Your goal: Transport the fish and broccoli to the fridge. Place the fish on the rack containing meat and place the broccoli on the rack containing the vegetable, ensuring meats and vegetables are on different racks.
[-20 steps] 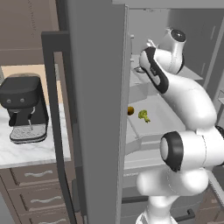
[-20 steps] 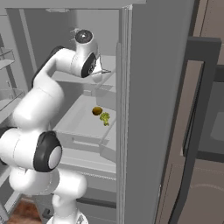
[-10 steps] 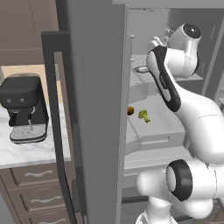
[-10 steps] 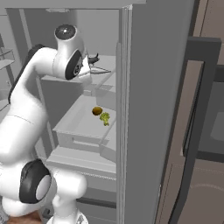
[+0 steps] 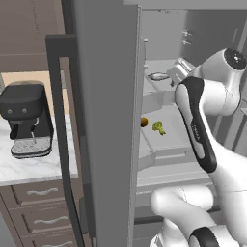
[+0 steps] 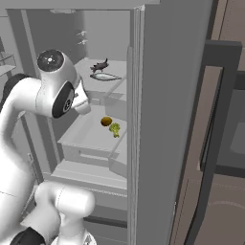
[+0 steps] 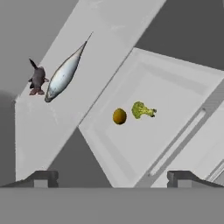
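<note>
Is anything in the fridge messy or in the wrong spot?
Nothing stands out. The fish lies flat on the upper rack beside a small dark piece of meat. One rack down, the broccoli sits next to the orange-brown ball. Nothing is spilled, and the open pincer holds nothing.

A rendered home kitchen: open fridge (image 5: 106, 96), coffee machine (image 5: 26, 118) on marble counter (image 5: 34, 166), wooden drawers (image 5: 34, 212).
</note>
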You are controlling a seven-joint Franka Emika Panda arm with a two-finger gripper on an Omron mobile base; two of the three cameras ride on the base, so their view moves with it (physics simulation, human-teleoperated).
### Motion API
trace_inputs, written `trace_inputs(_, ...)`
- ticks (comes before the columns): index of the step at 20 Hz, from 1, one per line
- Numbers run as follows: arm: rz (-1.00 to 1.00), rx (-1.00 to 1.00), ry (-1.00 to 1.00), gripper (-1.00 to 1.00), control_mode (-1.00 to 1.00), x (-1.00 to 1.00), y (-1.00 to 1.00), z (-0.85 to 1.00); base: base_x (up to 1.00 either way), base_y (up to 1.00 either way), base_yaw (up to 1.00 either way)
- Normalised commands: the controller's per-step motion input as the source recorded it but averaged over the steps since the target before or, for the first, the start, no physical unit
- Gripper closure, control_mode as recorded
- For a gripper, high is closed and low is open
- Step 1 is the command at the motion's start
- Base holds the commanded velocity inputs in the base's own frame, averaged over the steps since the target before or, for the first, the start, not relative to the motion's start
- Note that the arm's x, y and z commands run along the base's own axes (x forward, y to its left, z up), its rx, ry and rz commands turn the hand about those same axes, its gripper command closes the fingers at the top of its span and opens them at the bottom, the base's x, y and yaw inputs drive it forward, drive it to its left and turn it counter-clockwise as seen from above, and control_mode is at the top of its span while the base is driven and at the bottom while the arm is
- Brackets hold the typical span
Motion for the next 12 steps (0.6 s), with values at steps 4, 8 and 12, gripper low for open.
trace_inputs(4,0.15,-0.14,0.08,-1.00,-1.00,-1.00,0.08,-0.11,0.00,0.00,0.00)
trace_inputs(8,0.14,-0.14,0.21,-1.00,-1.00,-1.00,0.01,-0.63,0.00,0.00,0.00)
trace_inputs(12,0.11,-0.11,0.30,-1.00,-1.00,-1.00,0.00,-0.55,0.00,0.00,0.00)
